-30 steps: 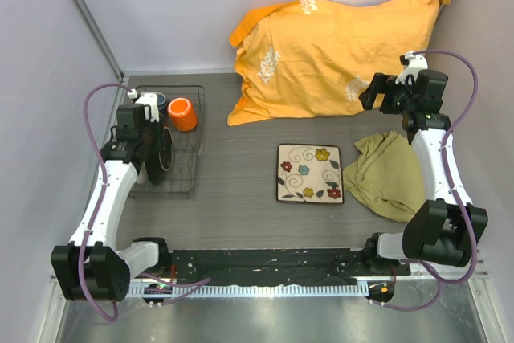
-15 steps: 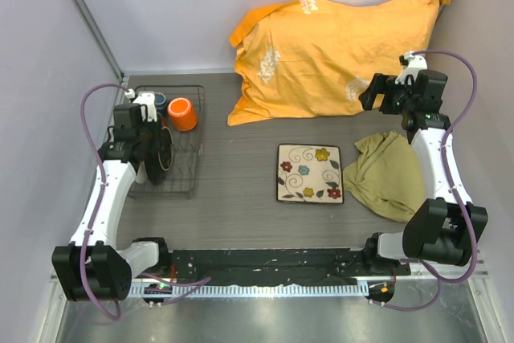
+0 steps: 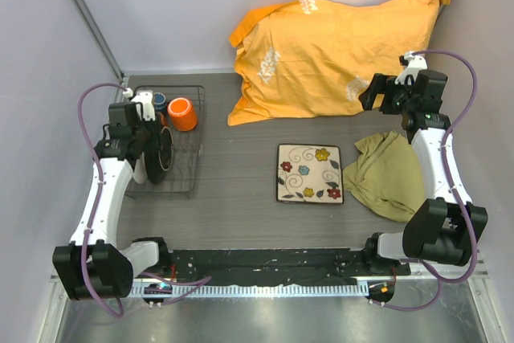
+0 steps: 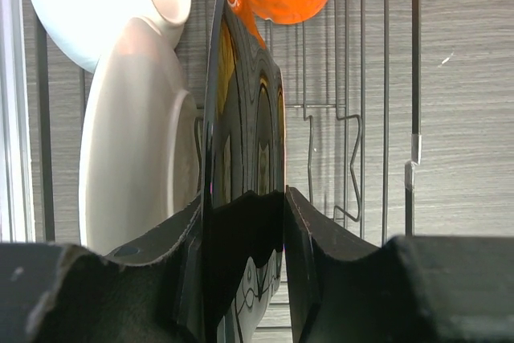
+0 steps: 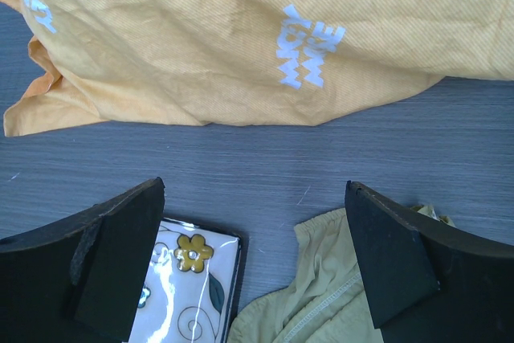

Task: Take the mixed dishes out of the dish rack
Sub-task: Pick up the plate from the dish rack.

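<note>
The dish rack (image 3: pixel 183 176) stands at the left of the table. In it a round dark-rimmed plate (image 4: pixel 249 118) stands on edge, with a white bowl (image 4: pixel 88 6) and another white dish (image 4: pixel 136 158) to its left. An orange mug (image 3: pixel 182 114) and a small dark blue cup (image 3: pixel 160 101) sit at the rack's far end. My left gripper (image 4: pixel 245 214) is shut on the dark-rimmed plate, one finger against each face. The square flowered plate (image 3: pixel 310 173) lies flat mid-table. My right gripper (image 5: pixel 255 194) hangs open and empty above the table at the far right.
A large orange cloth (image 3: pixel 337 54) fills the back of the table. A crumpled green cloth (image 3: pixel 385 174) lies right of the square plate, under the right arm. Grey walls close in the left and right sides.
The left jaws have narrowed onto the dark-rimmed plate and the left wrist has shifted slightly left. The right arm has not moved.
</note>
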Motion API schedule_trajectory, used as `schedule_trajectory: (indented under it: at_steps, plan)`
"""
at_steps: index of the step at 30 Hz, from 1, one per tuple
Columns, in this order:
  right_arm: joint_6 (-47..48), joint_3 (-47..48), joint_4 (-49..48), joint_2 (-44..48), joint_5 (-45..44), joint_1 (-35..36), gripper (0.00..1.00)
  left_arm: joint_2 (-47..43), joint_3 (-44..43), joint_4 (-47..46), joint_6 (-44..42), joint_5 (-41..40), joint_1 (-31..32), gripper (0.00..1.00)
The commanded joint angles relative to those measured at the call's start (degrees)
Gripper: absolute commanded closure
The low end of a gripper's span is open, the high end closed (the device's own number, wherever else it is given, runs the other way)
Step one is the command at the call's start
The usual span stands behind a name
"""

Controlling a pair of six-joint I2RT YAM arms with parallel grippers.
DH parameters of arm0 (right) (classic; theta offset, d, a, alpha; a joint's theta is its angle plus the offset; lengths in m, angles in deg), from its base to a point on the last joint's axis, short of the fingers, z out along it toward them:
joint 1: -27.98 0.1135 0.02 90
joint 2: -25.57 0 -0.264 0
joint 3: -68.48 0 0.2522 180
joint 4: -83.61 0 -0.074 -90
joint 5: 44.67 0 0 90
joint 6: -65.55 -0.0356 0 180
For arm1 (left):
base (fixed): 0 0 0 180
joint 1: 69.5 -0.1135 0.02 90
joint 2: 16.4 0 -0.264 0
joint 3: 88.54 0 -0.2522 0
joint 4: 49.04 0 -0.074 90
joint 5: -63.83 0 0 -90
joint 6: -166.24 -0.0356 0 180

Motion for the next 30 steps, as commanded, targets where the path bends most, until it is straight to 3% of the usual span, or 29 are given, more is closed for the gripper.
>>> schedule_trajectory:
  at_steps: [1,21,30]
  plan:
    - [0.6,0.8,-0.8,0.2,0.6,0.1,0.00,-1.8,-6.8,-3.8,-1.7,0.6,-0.3,1.00]
    - [0.7,0.9,-0.8,-0.2,0.9,0.0,0.01,-0.7,-9.0,-4.3,-3.1,1.2,-1.4,1.00]
    - [0.8,0.8,-0.7,-0.3,1.0,0.0,0.00,-0.4,-10.3,-4.4,-2.8,7.3,-4.8,1.00]
